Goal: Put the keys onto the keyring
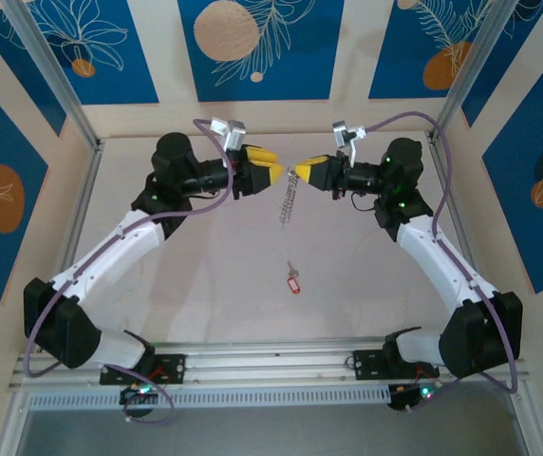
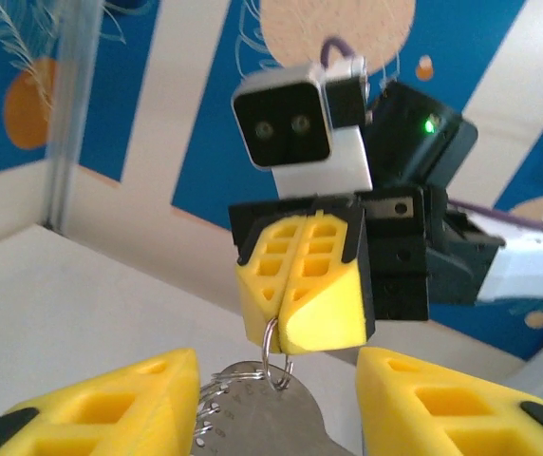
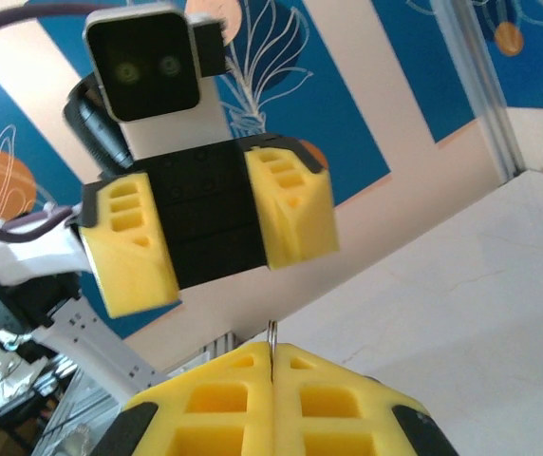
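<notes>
The right claw (image 1: 302, 173) was clenched on the ring (image 1: 289, 199), which dangled at upper centre; the left claw (image 1: 273, 167) gaped empty beside it. The key (image 1: 293, 279) lay directly below them in frame, long axis up-down, about equally near both.

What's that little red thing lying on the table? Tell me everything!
The keys: a tiny silver metal key joined to a small red tag that looks plastic. They lie flat on the table, key end pointing away from the arm bases, closer to those bases than the hanging keyring. Only the table touches them.
</notes>
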Available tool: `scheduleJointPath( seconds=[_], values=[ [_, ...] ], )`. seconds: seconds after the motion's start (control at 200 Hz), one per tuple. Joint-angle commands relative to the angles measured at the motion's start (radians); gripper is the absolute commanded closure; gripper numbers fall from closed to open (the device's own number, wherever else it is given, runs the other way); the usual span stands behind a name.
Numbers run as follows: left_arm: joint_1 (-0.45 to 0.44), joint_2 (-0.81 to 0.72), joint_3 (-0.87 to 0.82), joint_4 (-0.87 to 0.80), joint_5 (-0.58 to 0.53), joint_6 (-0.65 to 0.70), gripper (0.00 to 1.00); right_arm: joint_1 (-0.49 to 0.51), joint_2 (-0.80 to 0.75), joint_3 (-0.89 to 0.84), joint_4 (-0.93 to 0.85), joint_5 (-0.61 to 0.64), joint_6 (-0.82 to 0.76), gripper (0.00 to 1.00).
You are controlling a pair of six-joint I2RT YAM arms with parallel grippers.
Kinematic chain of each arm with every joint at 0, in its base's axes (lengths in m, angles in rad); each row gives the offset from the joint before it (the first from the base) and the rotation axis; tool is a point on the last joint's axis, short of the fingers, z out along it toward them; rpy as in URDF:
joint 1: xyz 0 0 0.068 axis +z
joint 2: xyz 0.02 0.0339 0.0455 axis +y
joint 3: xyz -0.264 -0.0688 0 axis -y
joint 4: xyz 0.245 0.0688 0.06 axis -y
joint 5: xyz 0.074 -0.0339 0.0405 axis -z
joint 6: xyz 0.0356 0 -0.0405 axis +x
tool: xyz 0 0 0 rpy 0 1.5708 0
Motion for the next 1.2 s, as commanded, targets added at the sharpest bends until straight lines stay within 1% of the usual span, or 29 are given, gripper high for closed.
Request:
scheduleJointPath(
  seconds=[0.0, 0.2, 0.42, 0.525, 1.025, 1.195],
  values=[
    [0.009, -0.021, -0.036, 0.169, -0.084, -0.114, 0.51, -0.003, -0.017, -0.024, 0.138, 0.055, 0.079, 1.0],
    [0.009, 0.029, -0.06, 0.306, -0.043, -0.245, 0.51, 0.004, -0.02, -0.041, 0.235, 0.081, 0.143, 1.0],
    [0.008, 0.098, -0.087, 0.488, -0.01, -0.395, 0.54, 0.024, -0.025, -0.034, 0.243, 0.106, 0.147, 1.0],
    [0.008, 0.121, -0.092, 0.555, -0.002, -0.445, 0.54, 0.028, -0.021, -0.028, 0.241, 0.107, 0.148, 1.0],
    [-0.006, 0.131, -0.092, 0.588, 0.022, -0.472, 0.58, 0.032, -0.004, -0.018, 0.234, 0.119, 0.147, 1.0],
    [-0.008, 0.13, -0.082, 0.555, 0.045, -0.452, 0.58, 0.033, -0.002, -0.006, 0.198, 0.103, 0.128, 1.0]
  ],
)
